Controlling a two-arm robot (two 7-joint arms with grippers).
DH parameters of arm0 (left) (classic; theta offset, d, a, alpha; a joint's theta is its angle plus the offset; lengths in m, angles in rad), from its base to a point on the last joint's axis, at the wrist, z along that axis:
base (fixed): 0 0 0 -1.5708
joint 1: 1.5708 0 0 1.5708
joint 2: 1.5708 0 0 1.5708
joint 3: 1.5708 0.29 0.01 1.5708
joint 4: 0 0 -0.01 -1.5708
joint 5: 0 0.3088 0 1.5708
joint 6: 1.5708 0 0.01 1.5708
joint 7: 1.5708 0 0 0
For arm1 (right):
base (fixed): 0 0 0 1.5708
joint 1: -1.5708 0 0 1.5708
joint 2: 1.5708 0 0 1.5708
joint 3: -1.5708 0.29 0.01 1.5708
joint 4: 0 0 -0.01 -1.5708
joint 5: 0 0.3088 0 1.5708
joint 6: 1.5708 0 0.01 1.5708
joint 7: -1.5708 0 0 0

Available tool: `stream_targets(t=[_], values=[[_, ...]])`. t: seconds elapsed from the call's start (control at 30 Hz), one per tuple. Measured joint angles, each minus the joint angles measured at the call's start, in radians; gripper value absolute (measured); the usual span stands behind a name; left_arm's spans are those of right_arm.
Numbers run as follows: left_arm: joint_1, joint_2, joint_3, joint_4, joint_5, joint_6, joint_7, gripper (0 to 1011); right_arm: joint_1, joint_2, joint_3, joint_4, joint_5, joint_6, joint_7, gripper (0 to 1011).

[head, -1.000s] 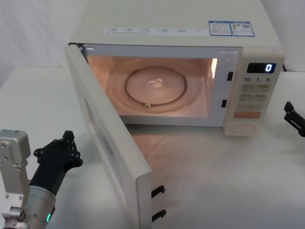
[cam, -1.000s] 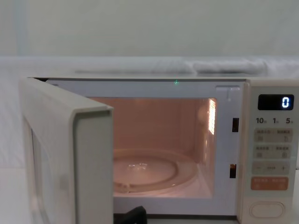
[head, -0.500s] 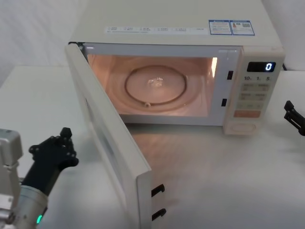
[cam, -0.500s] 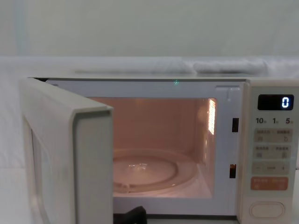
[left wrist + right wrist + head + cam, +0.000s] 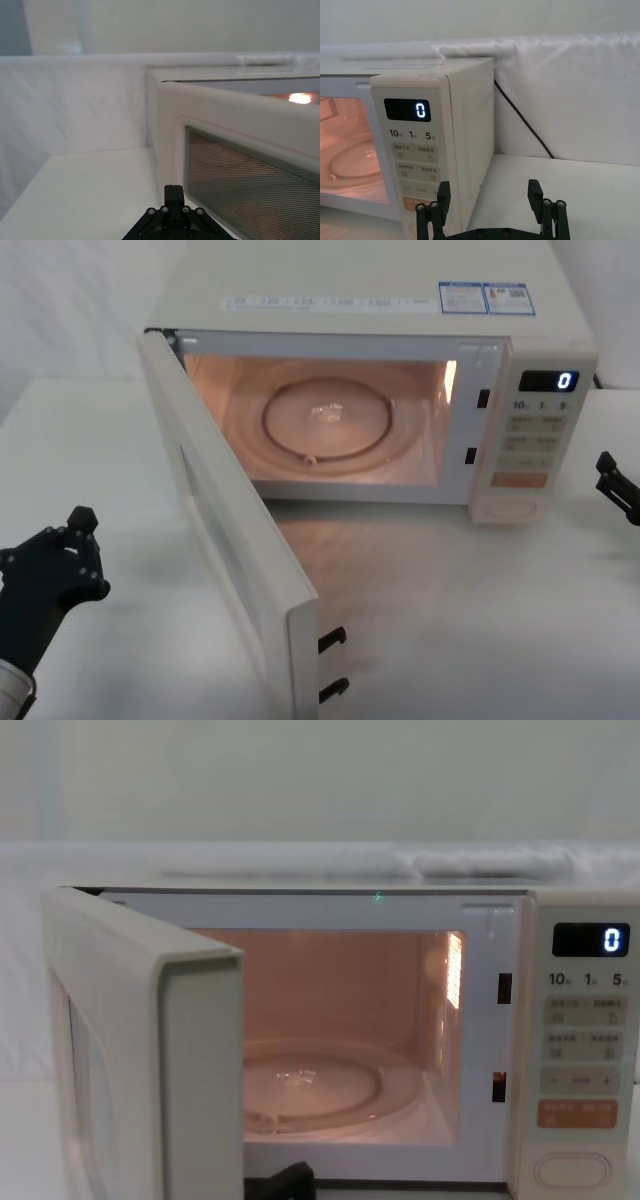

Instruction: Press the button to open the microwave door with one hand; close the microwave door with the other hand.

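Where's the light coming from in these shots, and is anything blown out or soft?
Head view: the oven's cavity lamp tints the turntable orange and spills onto the table. Chest view: the display glows, with the microwave door soft up close. Left wrist view: a glare spot above the door's mesh window.

Soft, even room light washes my white table (image 5: 480,620) almost shadowless. The microwave (image 5: 360,300) glows warm orange inside, spilling a pinkish patch before it. Its display (image 5: 407,109) shines bright. My chest view looks hazy; the microwave door (image 5: 150,1060) blurs up close.
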Motion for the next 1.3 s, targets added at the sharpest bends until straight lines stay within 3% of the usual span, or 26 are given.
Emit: stream_targets(t=[0.23,0.37,0.4,0.57,0.77,1.0,1.3], values=[[0.048,0.042,-0.01,-0.089,-0.037,0.022,-0.075,0,0.0,0.0,0.0,0.0,0.0,0.0,0.0,1002],[0.069,0.103,-0.003,-0.129,-0.061,0.021,-0.147,0,0.0,0.0,0.0,0.0,0.0,0.0,0.0,1002],[0.069,0.103,-0.003,-0.129,-0.061,0.021,-0.147,0,0.0,0.0,0.0,0.0,0.0,0.0,0.0,1002],[0.085,0.183,0.003,-0.157,-0.106,0.017,-0.241,0,0.0,0.0,0.0,0.0,0.0,0.0,0.0,1002],[0.08,0.227,0.015,-0.162,-0.15,0.019,-0.295,0,0.0,0.0,0.0,0.0,0.0,0.0,0.0,1002],[0.006,0.274,0.086,-0.135,-0.18,0.038,-0.336,0,0.0,0.0,0.0,0.0,0.0,0.0,0.0,1002],[-0.181,0.289,0.235,-0.049,-0.183,0.062,-0.366,0,0.0,0.0,0.0,0.0,0.0,0.0,0.0,1002]])
